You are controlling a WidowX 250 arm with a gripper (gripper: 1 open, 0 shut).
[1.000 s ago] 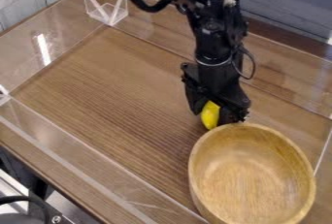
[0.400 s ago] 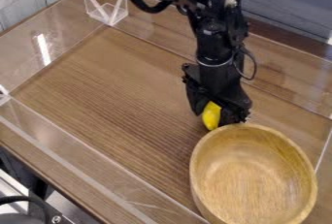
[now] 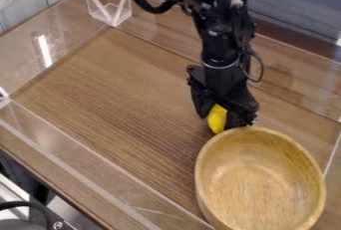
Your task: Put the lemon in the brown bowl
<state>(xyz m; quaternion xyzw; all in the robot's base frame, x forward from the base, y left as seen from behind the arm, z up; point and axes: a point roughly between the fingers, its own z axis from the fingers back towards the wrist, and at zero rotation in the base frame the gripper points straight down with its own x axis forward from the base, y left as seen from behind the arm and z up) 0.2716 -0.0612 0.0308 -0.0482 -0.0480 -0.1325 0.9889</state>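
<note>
**Claw straddling the lemon beside the bowl**

Camera view, the only one, looking down at an angle on the scene. Wood-grain counter fills most of the frame, dark brown with fine lengthwise lines, and clear plastic walls stand along its edges, catching bright reflections at the upper left. A black jointed robot arm reaches in from the top centre and points straight down.

At its end, the black claw sits low over the counter, its fingers standing apart with the small bright yellow lemon between them. The lemon shows below and between the dark fingers, just at counter level; whether the fingers press on its skin or only flank it cannot be told from this angle. The fruit looks to be resting on the wood rather than lifted.

Just beside the lemon, toward the lower right, lies the large round light-brown wooden bowl, with a thick rim and a wide shallow hollow showing pale grain. The rim's upper-left edge comes very close to the lemon and claw; contact between them is not clear. The lemon is outside the bowl, and the hollow holds nothing.
</note>
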